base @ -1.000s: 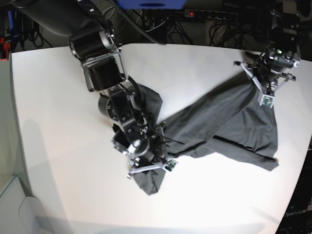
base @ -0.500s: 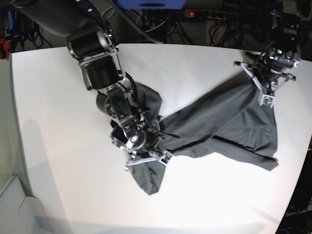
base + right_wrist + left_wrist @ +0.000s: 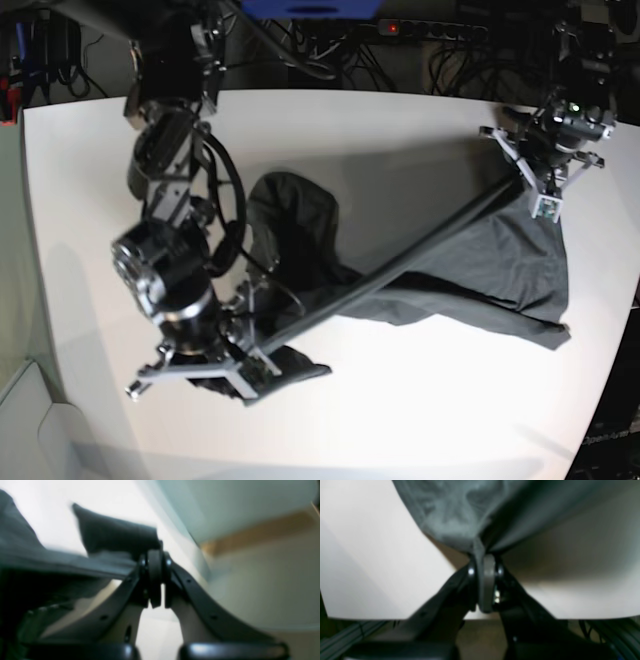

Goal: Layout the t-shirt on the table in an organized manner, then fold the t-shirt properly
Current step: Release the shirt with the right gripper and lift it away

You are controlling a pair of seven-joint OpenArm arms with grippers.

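Observation:
The dark grey t-shirt (image 3: pixel 480 260) is stretched across the white table (image 3: pixel 420 420), with one edge pulled taut between my two grippers. In the base view my right gripper (image 3: pixel 235 352) is at the front left, raised above the table, and shut on one end of the cloth. The right wrist view shows its pads (image 3: pixel 155 555) pinching the t-shirt (image 3: pixel 75 560). My left gripper (image 3: pixel 540 188) is at the far right. The left wrist view shows this left gripper (image 3: pixel 484 558) shut on a bunched fold of the t-shirt (image 3: pixel 460 517). Part of the shirt lies crumpled mid-table.
A power strip and cables (image 3: pixel 430 30) lie beyond the table's far edge. The table's edge (image 3: pixel 395 618) runs close behind the left gripper, with cables below it. A pale surface (image 3: pixel 20 410) shows off the front left corner. The right arm's bulky links (image 3: pixel 165 250) stand over the left half.
My right arm has risen and swung toward the front left with the cloth, pulling the shirt's edge taut and uncovering the crumpled part. The left gripper has stayed in place.

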